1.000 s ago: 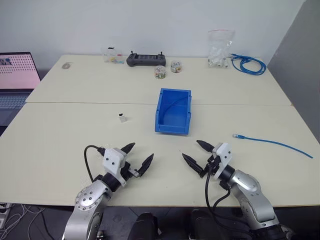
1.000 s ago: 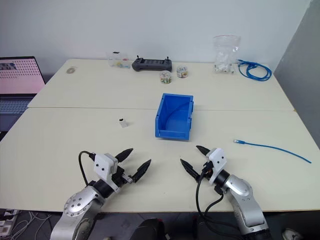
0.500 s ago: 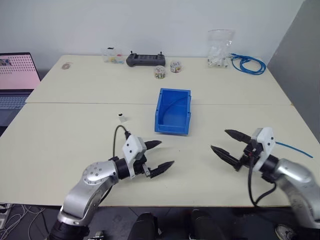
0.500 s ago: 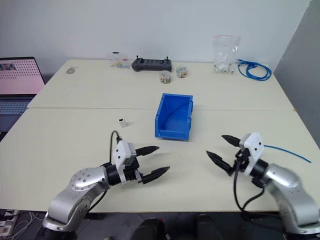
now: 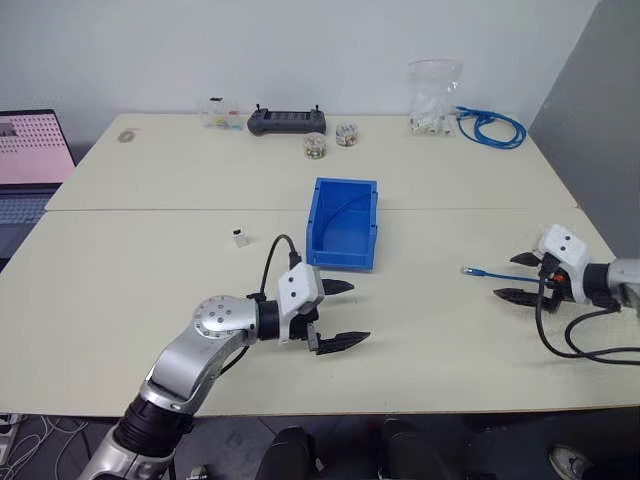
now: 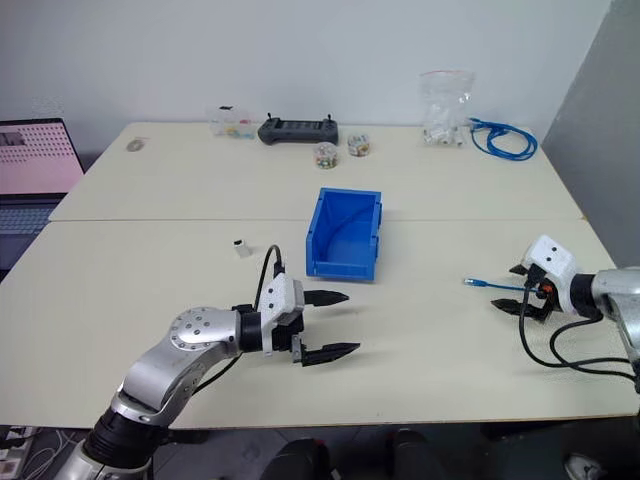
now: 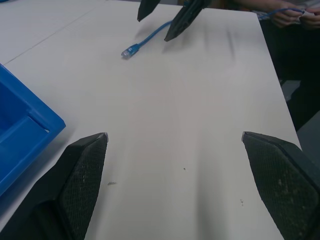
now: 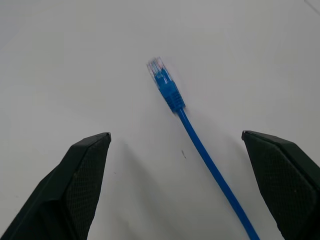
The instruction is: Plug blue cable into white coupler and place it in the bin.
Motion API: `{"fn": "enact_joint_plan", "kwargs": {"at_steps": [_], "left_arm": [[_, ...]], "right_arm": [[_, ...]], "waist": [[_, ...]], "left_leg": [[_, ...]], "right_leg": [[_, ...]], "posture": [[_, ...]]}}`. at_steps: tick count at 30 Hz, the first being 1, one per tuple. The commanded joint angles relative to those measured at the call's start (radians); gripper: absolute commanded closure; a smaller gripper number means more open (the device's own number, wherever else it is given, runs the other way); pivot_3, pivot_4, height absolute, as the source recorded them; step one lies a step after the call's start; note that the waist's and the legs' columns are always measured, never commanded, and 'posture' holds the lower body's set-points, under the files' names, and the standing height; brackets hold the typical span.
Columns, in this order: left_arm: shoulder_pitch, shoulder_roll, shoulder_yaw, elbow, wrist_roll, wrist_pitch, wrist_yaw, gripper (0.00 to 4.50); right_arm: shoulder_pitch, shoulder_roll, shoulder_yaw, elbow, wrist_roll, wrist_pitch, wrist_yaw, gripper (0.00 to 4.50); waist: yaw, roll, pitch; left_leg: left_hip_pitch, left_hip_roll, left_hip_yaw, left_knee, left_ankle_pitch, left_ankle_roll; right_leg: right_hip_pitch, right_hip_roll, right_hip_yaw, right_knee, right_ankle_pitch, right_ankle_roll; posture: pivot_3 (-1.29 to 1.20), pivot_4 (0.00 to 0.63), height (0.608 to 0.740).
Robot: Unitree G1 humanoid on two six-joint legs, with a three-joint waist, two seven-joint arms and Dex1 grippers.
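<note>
Blue cable (image 5: 486, 272) lies right of frame on desk (image 5: 430, 330), plug toward centre. Light, limp; grip stiff boot behind plug. Right tool (image 5: 518, 277) wide, just beside plug; left tool (image 5: 338, 313) wide, empty.

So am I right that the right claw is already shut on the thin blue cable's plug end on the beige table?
Not quite: the right claw is open, its fingers either side of the thin blue cable, not touching it, as the right wrist view shows.
</note>
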Motion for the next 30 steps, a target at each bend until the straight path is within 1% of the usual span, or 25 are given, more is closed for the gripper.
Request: {"fn": "enact_joint_plan", "kwargs": {"at_steps": [1, 2, 5, 9, 10, 11, 12, 13, 18, 22, 27, 30], "left_arm": [[-0.018, -0.014, -0.017, -0.007, 0.024, -0.041, -0.008, 0.00], [-0.021, -0.017, -0.020, -0.005, 0.030, -0.045, -0.009, 0.00], [-0.031, -0.024, -0.028, 0.000, 0.043, -0.052, -0.007, 0.00], [-0.048, -0.033, -0.037, 0.003, 0.059, -0.054, -0.010, 0.00], [-0.051, -0.035, -0.038, 0.003, 0.062, -0.052, -0.011, 0.00], [-0.055, -0.036, -0.038, 0.004, 0.063, -0.051, -0.012, 0.00], [-0.058, -0.038, -0.038, 0.004, 0.064, -0.049, -0.013, 0.00], [-0.062, -0.038, -0.037, 0.005, 0.065, -0.047, -0.014, 0.00], [-0.072, -0.037, -0.036, 0.005, 0.064, -0.041, -0.015, 0.00], [-0.089, -0.033, -0.018, 0.005, 0.056, -0.019, -0.005, 0.00], [-0.084, -0.013, -0.017, -0.003, 0.067, -0.019, -0.006, 0.00], [-0.030, 0.052, 0.030, -0.039, 0.054, -0.008, -0.018, 0.00]], "right_arm": [[-0.138, 0.039, 0.053, 0.202, -0.092, -0.104, 0.045, 0.04], [-0.165, 0.050, 0.063, 0.244, -0.107, -0.119, 0.053, 0.04], [-0.225, 0.081, 0.079, 0.345, -0.138, -0.140, 0.078, 0.55], [-0.276, 0.110, 0.084, 0.422, -0.153, -0.107, 0.132, 1.48], [-0.285, 0.114, 0.086, 0.433, -0.157, -0.096, 0.148, 1.65], [-0.293, 0.117, 0.088, 0.444, -0.163, -0.092, 0.159, 1.99], [-0.298, 0.119, 0.090, 0.451, -0.169, -0.090, 0.166, 2.19], [-0.303, 0.123, 0.091, 0.457, -0.172, -0.088, 0.170, 2.51], [-0.304, 0.142, 0.074, 0.443, -0.164, -0.111, 0.177, 3.58], [-0.260, 0.165, 0.051, 0.313, -0.119, -0.144, 0.213, 4.47], [-0.180, 0.155, 0.054, 0.128, -0.097, -0.113, 0.275, 4.47], [-0.101, 0.136, 0.066, -0.109, -0.047, -0.042, 0.339, 4.47]], "waist": [[0.000, 0.000, 0.000], [0.000, 0.000, 0.000], [0.001, 0.000, 0.000], [0.003, 0.000, 0.000], [0.003, 0.000, 0.000], [0.003, 0.000, 0.000], [0.003, 0.000, 0.000], [0.002, 0.000, 0.000], [0.001, 0.000, 0.000], [-0.001, 0.001, 0.000], [0.002, 0.001, 0.001], [0.001, 0.001, 0.001]], "left_leg": [[0.000, 0.000, 0.000, 0.000, 0.000, 0.000], [0.000, 0.000, 0.000, 0.000, 0.000, 0.000], [0.000, 0.000, -0.001, 0.000, 0.000, 0.000], [-0.001, -0.001, -0.001, 0.000, 0.000, 0.000], [0.000, -0.001, -0.001, 0.001, 0.000, 0.000], [0.000, -0.001, -0.001, 0.001, 0.000, 0.000], [0.000, -0.001, -0.001, 0.001, 0.000, 0.000], [0.000, -0.001, -0.001, 0.001, 0.000, 0.000], [0.000, 0.000, -0.001, 0.001, 0.000, 0.000], [0.000, 0.000, -0.002, 0.001, 0.000, 0.000], [-0.001, 0.000, -0.002, 0.001, 0.000, 0.000], [-0.001, -0.001, -0.003, 0.000, 0.000, 0.000]], "right_leg": [[0.000, 0.000, 0.000, 0.000, 0.000, 0.000], [0.000, 0.000, 0.000, 0.000, 0.000, 0.000], [0.000, 0.000, 0.000, 0.000, 0.000, 0.000], [0.000, -0.001, 0.000, 0.000, 0.000, 0.000], [0.001, -0.001, 0.000, 0.000, 0.000, 0.000], [0.001, -0.001, 0.000, 0.000, 0.000, 0.000], [0.001, -0.001, 0.000, 0.000, 0.000, 0.000], [0.001, -0.001, 0.000, 0.000, 0.000, 0.000], [0.001, -0.001, -0.001, 0.000, 0.000, 0.000], [0.001, -0.001, -0.001, 0.001, 0.000, 0.000], [0.001, -0.001, -0.001, 0.000, 0.000, 0.000], [0.001, -0.002, -0.001, 0.000, 0.000, 0.000]], "posture": [[0.00, 0.150, 0.740], [0.00, 0.150, 0.740], [0.00, 0.150, 0.740], [0.00, 0.150, 0.740], [0.00, 0.150, 0.740], [0.00, 0.150, 0.740], [0.00, 0.150, 0.740], [0.00, 0.150, 0.740], [0.00, 0.150, 0.740], [0.00, 0.150, 0.740], [0.00, 0.150, 0.740], [0.00, 0.150, 0.740]]}}
